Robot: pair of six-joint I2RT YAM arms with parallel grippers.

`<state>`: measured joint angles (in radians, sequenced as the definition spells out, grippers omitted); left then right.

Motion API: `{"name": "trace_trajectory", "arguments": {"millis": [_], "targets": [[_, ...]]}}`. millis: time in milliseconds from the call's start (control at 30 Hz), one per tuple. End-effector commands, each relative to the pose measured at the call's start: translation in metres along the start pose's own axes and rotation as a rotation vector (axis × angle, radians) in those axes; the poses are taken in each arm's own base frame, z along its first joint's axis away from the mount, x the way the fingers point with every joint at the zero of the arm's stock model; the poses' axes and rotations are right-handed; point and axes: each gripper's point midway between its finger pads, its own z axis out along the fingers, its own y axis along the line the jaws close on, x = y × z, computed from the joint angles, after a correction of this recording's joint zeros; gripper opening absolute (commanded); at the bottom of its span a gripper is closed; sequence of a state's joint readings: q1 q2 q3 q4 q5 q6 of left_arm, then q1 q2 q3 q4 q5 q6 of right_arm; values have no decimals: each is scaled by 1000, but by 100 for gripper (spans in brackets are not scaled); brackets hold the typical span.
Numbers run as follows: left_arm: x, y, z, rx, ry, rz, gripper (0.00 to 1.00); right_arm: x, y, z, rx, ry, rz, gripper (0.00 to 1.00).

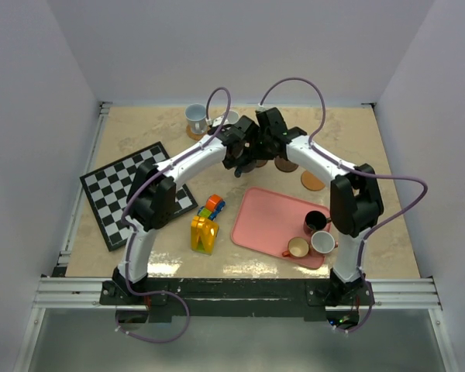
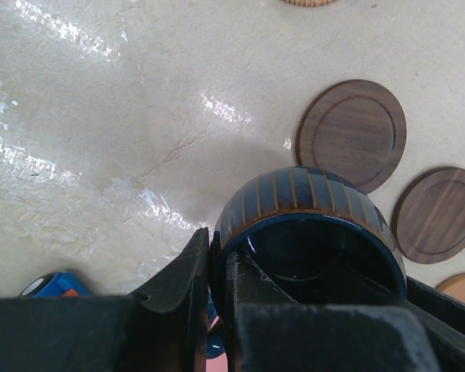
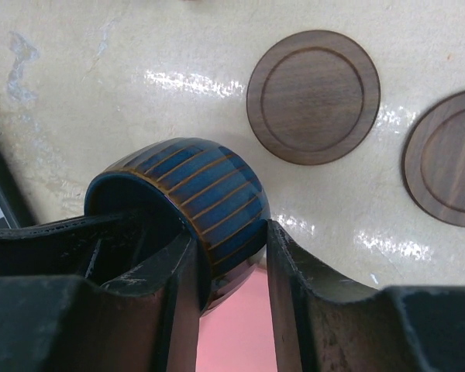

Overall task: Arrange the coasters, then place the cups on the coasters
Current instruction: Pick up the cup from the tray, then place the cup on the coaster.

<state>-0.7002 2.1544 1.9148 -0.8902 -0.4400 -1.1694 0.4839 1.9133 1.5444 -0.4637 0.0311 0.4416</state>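
Plain white walls (image 1: 217, 46) enclose a glossy beige marbled tabletop (image 1: 139, 132).

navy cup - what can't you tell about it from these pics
- Top view: navy cup hidden where the two pairs of jaws meet.
- Both wrist views: its handle and base, blocked by the jaws and the cup's own body.
- Right wrist view: whether the right jaws pinch the wall or just straddle it.

The beige table (image 1: 139, 130) bears a checkerboard (image 1: 112, 194), toy blocks (image 1: 205, 225), a pink tray (image 1: 263, 221) and coasters (image 1: 313, 182)
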Motion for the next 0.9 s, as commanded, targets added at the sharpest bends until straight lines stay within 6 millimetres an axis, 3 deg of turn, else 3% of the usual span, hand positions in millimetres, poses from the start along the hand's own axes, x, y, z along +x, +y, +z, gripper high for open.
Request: {"name": "trace_trajectory", "arguments": {"millis": [0,67,233,333,600,767,867], "targets": [[-30,-33,-56,200,-19,-111,3,-49,11,-6,-27,-125,4,9],[-30,-36,-58,225,0,-110,10,-54,12,-5,-27,-135,-8,0],[-21,-42,-61,270,56,-91,20,-60,14,-1,-27,-141,-38,0],[-18,-41,-63,281,85,-89,20,-58,20,2,-67,-136,-52,0],[-6,-29,-64,291,164,-89,31,-41,33,7,-179,-112,-101,0],[-1,-24,-66,303,194,-79,34,-47,40,2,-217,-149,-116,0],[1,-22,-69,320,214,-60,41,-47,41,4,-225,-144,-116,0]]}}
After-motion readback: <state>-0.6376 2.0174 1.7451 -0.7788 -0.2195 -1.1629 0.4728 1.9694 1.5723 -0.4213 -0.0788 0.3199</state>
